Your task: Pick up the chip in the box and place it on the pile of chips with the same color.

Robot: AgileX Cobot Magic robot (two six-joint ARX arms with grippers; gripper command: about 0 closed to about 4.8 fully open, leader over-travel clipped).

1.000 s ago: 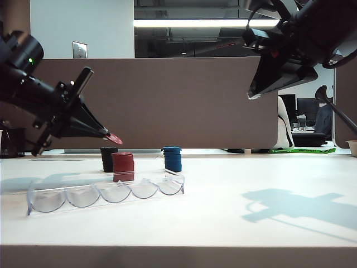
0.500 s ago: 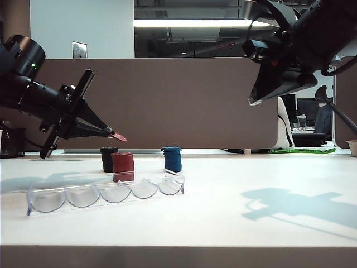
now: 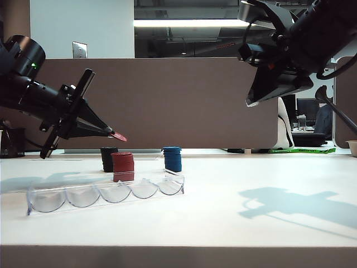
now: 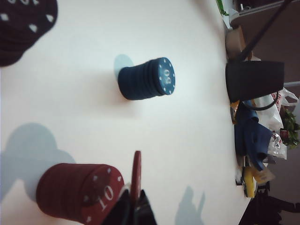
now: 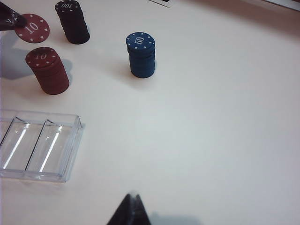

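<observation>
Dark red and edge-gripped, the chip (image 3: 117,136) sits clamped in the left pincer (image 3: 109,134), which has slid a little toward the stacks over the last second; for the last half of it the pose is almost unchanged. In the exterior view the chip hangs above and just short of the pile of chips with the same color (image 3: 123,167). From the left wrist camera the chip (image 4: 135,176) shows edge-on just beside the red pile (image 4: 79,192), not yet over its centre.

That puts the carry nearly done: the box (image 3: 106,193), toward the counter's front left, lies empty, and what remains is to centre the chip over the pile, level it and release.

High over the counter's right side, the right pincer (image 5: 131,209) hangs with its tips together, holding nothing. A black stack (image 5: 71,21) and a blue stack (image 5: 140,54) stand untouched beside the red one.
</observation>
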